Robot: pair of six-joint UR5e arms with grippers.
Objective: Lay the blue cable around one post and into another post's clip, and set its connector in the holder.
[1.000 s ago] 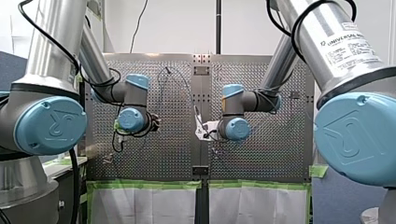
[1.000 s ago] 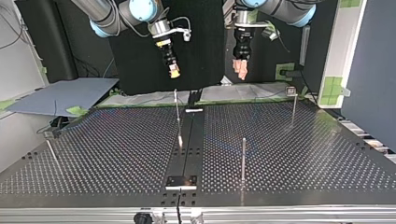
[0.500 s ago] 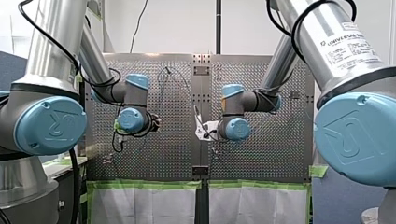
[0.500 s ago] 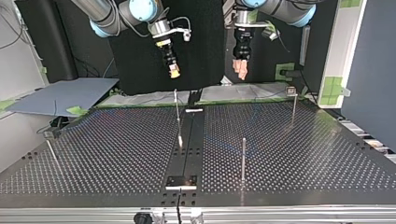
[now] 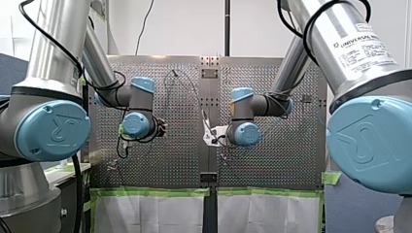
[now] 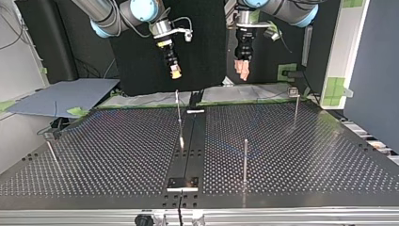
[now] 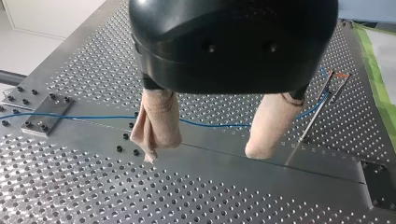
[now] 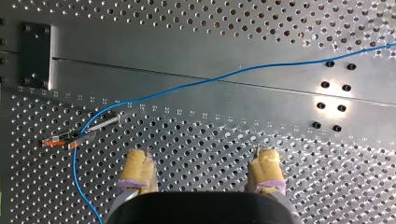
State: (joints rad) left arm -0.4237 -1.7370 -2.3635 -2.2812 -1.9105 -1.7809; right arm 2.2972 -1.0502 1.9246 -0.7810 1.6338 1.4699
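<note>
Blue cable ahead of right gripper

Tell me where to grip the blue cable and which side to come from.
Grip the blue cable on its straight stretch over the smooth centre strip, coming straight down: it hangs in the air there, clear of the post. My left gripper is open above it, but its fingers seem lined up along the cable, so turn the wrist first.
</note>
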